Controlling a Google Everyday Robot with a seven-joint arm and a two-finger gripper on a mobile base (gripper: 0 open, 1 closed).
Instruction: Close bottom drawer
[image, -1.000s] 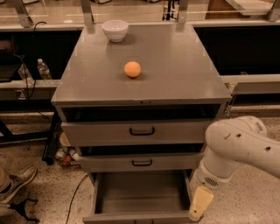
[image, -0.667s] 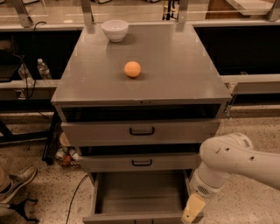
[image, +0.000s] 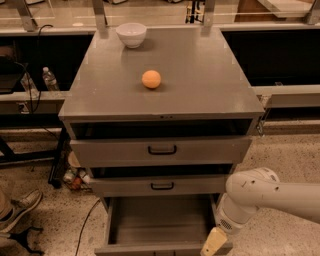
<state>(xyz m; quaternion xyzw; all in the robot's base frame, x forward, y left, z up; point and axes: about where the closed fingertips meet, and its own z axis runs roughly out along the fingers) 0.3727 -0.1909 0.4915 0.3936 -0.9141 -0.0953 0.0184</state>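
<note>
- Bottom drawer (image: 160, 222) sits pulled out toward the near side, lowest in the grey cabinet (image: 200, 75). Its front edge runs left to right along the bottom of the view.
- Its box reaches back under the middle drawer (image: 120, 186), and only its plain grey floor shows.
- A white bowl (image: 131, 34) stands at the far left of the cabinet top. I cannot see inside it. An orange ball (image: 151, 79) lies nearer, well apart from it.
- My gripper (image: 214, 242) is at the drawer's near right corner. I cannot tell whether it is clenched or released.
- Since a second ago it has slid lower and leftward, and the drawer is just as far out.
</note>
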